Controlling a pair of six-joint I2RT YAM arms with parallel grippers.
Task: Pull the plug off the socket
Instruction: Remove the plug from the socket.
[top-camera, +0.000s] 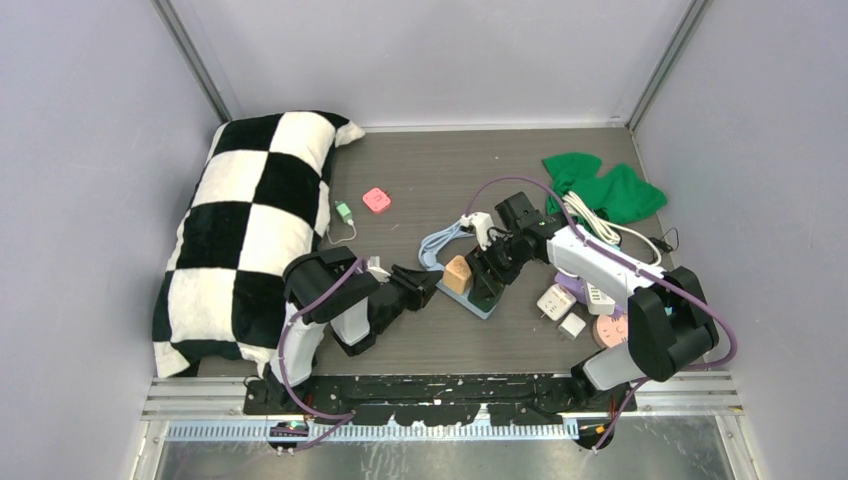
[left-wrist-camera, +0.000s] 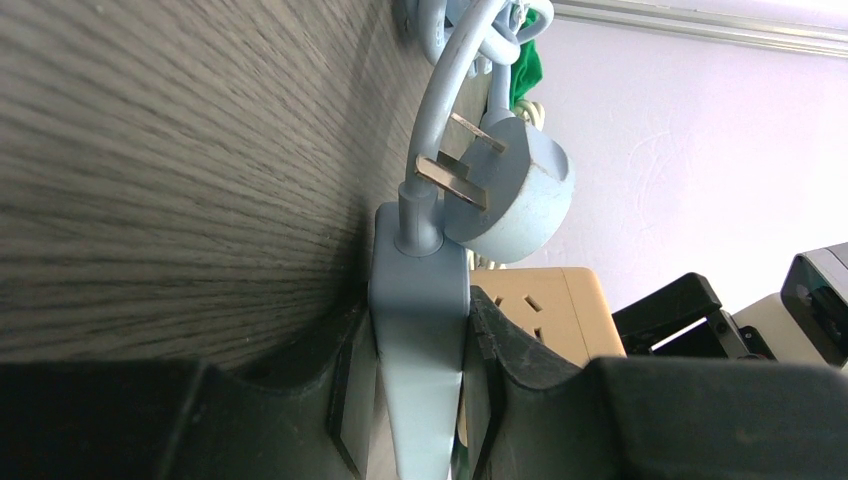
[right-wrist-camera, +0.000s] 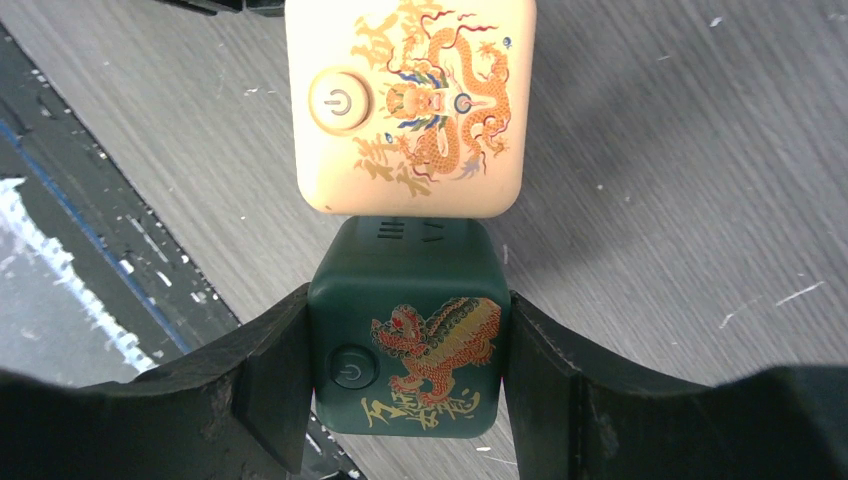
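Observation:
A light blue power strip (top-camera: 484, 303) lies on the table in front of the arms. A dark green cube adapter (right-wrist-camera: 408, 345) with a dragon print and a beige cube adapter (right-wrist-camera: 410, 105) stand side by side on it. My left gripper (left-wrist-camera: 420, 320) is shut on the strip's cable end (left-wrist-camera: 420, 340); in the top view this gripper (top-camera: 428, 287) is just left of the beige cube (top-camera: 458, 272). My right gripper (right-wrist-camera: 408, 320) is shut on the green cube, one finger on each side. The strip's own round plug (left-wrist-camera: 515, 190) lies loose with its prongs bare.
A black-and-white checkered pillow (top-camera: 255, 230) fills the left side. A green cloth (top-camera: 600, 190) and a coiled white cable (top-camera: 595, 215) lie at the back right. White adapters (top-camera: 556, 300) and a pink disc (top-camera: 608, 330) sit by the right arm. A pink item (top-camera: 377, 200) lies behind.

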